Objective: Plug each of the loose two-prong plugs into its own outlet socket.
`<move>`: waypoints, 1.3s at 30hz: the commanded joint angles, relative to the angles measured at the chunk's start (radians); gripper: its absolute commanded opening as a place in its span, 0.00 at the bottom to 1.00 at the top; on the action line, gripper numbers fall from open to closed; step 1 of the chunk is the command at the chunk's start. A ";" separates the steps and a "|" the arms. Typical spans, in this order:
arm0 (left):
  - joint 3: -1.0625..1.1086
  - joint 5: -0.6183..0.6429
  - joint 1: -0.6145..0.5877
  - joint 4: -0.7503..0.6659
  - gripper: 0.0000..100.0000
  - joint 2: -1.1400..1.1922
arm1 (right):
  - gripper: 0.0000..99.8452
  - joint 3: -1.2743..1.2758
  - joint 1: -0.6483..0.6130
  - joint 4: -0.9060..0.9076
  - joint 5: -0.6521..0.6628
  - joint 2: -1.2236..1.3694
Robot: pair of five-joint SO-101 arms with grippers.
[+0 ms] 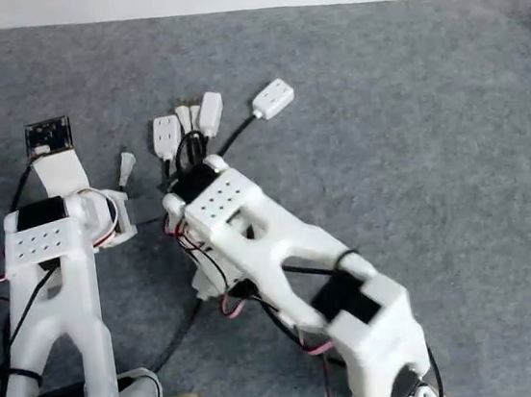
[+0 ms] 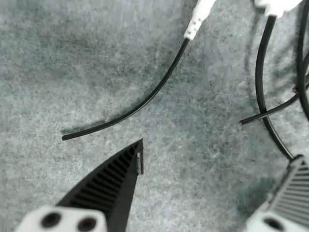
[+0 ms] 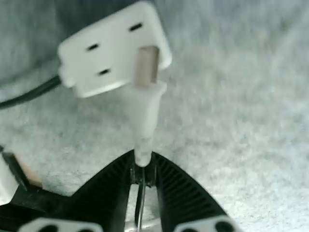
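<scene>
right gripper (image 3: 143,169) clamped on plug (image 3: 146,104), prong depth in outlet socket (image 3: 108,48) unclear, left gripper (image 2: 219,151) spread, one finger (image 2: 293,193) cropped

White plastic shells on left arm (image 1: 58,282) and right arm (image 1: 281,245), black servos (image 1: 354,301), red/black/white cables (image 1: 315,347), black ribbed end effector fingers (image 2: 111,186).

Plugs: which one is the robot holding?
The plug pinched in the right gripper, prongs at the white socket. The other plug lies loose on the carpet by the open left gripper.

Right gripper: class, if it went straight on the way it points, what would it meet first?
Probably the socket, via the plug the right gripper holds; prongs sit at its face, depth unclear.
</scene>
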 commanded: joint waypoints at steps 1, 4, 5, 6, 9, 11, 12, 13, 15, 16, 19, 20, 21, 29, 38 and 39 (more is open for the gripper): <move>0.001 0.011 -0.005 -0.041 0.43 -0.008 | 0.01 -0.182 0.025 0.018 0.026 0.061; 0.002 0.011 -0.005 -0.044 0.43 -0.002 | 0.01 -0.269 0.065 0.036 0.028 0.108; 0.002 0.011 -0.005 -0.048 0.43 -0.001 | 0.01 -0.266 0.085 0.036 0.028 0.110; 0.007 0.011 -0.005 -0.049 0.43 -0.001 | 0.01 -0.255 0.110 0.035 0.029 0.110; 0.041 0.011 0.001 -0.083 0.43 -0.001 | 0.01 -0.222 0.191 0.033 0.061 0.108; 0.065 0.011 0.001 -0.117 0.43 -0.001 | 0.01 -0.179 0.246 0.018 0.069 0.108; 0.076 0.011 0.001 -0.129 0.43 -0.001 | 0.01 -0.147 0.275 -0.004 0.071 0.107; 0.081 0.011 0.002 -0.133 0.43 -0.001 | 0.01 -0.101 0.300 -0.033 0.080 0.096; 0.084 0.011 0.016 -0.133 0.43 -0.001 | 0.01 0.044 0.334 -0.125 0.091 0.045; 0.084 0.011 0.030 -0.132 0.43 -0.001 | 0.01 0.134 0.340 -0.176 0.098 -0.001; 0.102 0.006 0.084 -0.133 0.43 0.001 | 0.01 0.490 0.334 -0.401 0.097 -0.206; 0.113 0.005 0.102 -0.135 0.43 0.001 | 0.01 0.621 0.325 -0.489 0.095 -0.288; 0.124 0.002 0.128 -0.135 0.43 0.001 | 0.01 0.757 0.318 -0.582 0.095 -0.375; 0.239 -0.207 0.415 -0.130 0.43 0.001 | 0.01 1.256 0.320 -0.964 0.103 -0.837; 0.320 -0.310 0.650 -0.129 0.43 -0.002 | 0.01 1.259 0.375 -1.038 0.101 -0.843; 0.332 -0.330 0.682 -0.129 0.43 -0.005 | 0.01 1.259 0.375 -1.041 0.101 -0.845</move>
